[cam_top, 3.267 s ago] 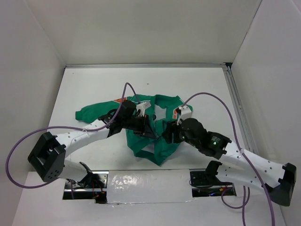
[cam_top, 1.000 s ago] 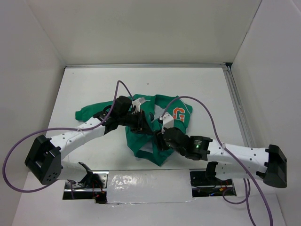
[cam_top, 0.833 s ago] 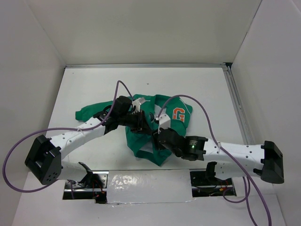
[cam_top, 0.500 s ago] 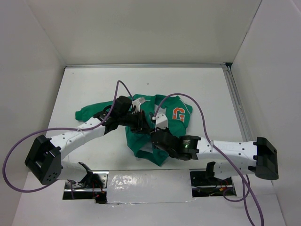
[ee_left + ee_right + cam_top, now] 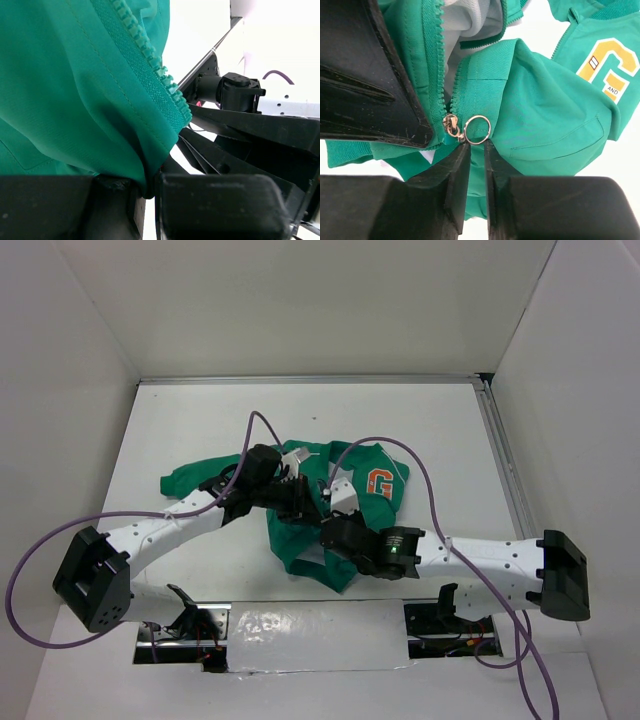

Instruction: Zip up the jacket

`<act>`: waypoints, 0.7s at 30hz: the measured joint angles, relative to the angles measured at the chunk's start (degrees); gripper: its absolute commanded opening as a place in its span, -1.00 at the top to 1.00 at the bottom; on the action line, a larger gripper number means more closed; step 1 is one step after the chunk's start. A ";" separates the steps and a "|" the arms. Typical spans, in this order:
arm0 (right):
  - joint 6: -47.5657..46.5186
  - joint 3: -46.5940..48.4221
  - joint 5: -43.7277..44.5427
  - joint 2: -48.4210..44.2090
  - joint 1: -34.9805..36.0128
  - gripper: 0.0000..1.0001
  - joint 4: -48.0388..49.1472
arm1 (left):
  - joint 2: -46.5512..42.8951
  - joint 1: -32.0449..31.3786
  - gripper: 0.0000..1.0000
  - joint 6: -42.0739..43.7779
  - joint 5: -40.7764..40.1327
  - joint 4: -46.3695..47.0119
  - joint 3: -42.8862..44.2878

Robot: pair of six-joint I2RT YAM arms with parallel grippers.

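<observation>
The green jacket [image 5: 300, 545] lies crumpled on the white table, its orange "G" patch [image 5: 379, 483] facing up. My left gripper [image 5: 305, 502] is shut on the jacket's zipper edge; in the left wrist view the green fabric and zipper teeth [image 5: 150, 55] run down into its closed jaws [image 5: 149, 187]. My right gripper [image 5: 333, 530] sits just below the zipper. Its jaws [image 5: 475, 146] stand a narrow gap apart, and the silver pull ring [image 5: 477, 129] and slider [image 5: 451, 125] lie just beyond the tips, not clamped. The left finger [image 5: 365, 75] is close on the left.
A metal rail [image 5: 505, 490] runs along the table's right side and white walls enclose it. A taped white strip [image 5: 310, 625] lies at the near edge between the arm bases. Purple cables [image 5: 420, 475] arch over the jacket. One sleeve [image 5: 190, 478] stretches left.
My right arm has shifted slightly left and down, bringing its gripper in to the zipper pull. The G patch has come into sight. The left gripper has kept its hold and shifted slightly.
</observation>
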 measured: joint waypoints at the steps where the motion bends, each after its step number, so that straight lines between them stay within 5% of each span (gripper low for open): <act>1: -0.20 0.11 -0.02 0.00 0.07 0.55 -0.02 | 0.00 0.00 1.00 0.13 -0.04 -0.07 0.00; 8: -2.47 0.20 -0.31 0.07 0.35 0.57 0.07 | 1.60 -0.70 1.00 1.49 -0.48 -0.94 1.53; 11: -3.56 0.68 -0.31 0.96 0.61 0.71 0.07 | 1.90 -0.96 1.00 2.38 -0.72 -1.29 1.99; 13: -4.17 1.25 -0.26 1.86 0.83 1.00 0.02 | 1.99 -1.18 1.00 2.75 -1.05 -1.73 2.34; 21: -4.98 2.08 0.66 2.58 1.33 1.00 -0.24 | 2.27 -1.88 1.00 3.85 -3.82 -3.52 3.15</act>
